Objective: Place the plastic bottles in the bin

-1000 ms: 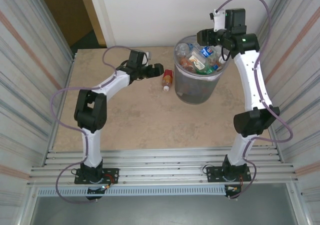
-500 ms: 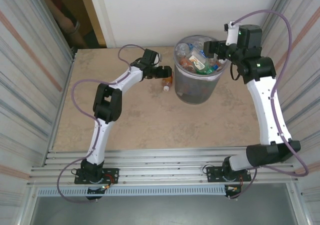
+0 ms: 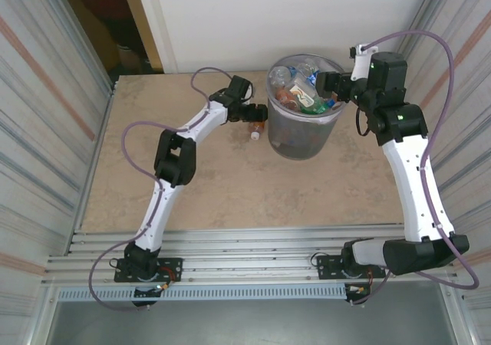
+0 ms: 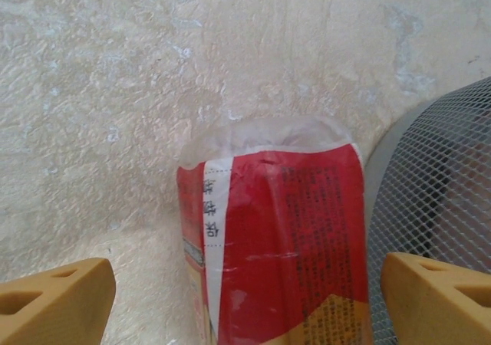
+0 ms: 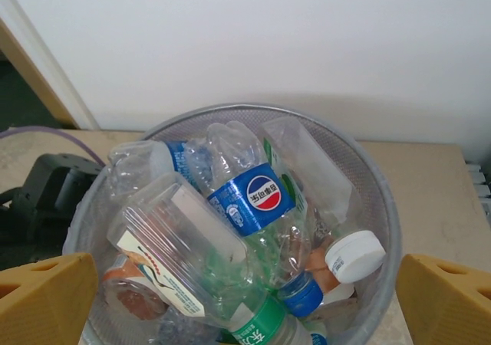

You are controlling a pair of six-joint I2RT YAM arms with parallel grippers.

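On the counter [image 3: 215, 184], left of the bin: one red-labelled bottle [image 4: 276, 245] lies on its side just beside the mesh wall of the bin [image 3: 303, 149]. You cannot tell whether it touches the wall.
In the bin: the other plastic bottles [image 5: 249, 199] are heaped close to the rim.
Risk, snag: the finger nearest the bin [image 4: 437, 299] sits close to the mesh. Closing from here could catch the wall or shove the bin.
Risk, slip: the bottle is round and looks thin-walled. An off-centre pinch could roll it or squirt it away.
Risk, overflow: with the heap this high, a bottle dropped on top may bounce out.
Risk, collision: the right arm [image 3: 406, 176] occupies the space over the rim. Clear it before you bring the left arm [image 3: 173, 157] across.
Left arm pose: stretched far forward, wrist low, left jaws wide apart astride the bottle, gripping nothing.
Right arm pose: reared up, wrist at the far right rim, right jaws spread wide and empty.
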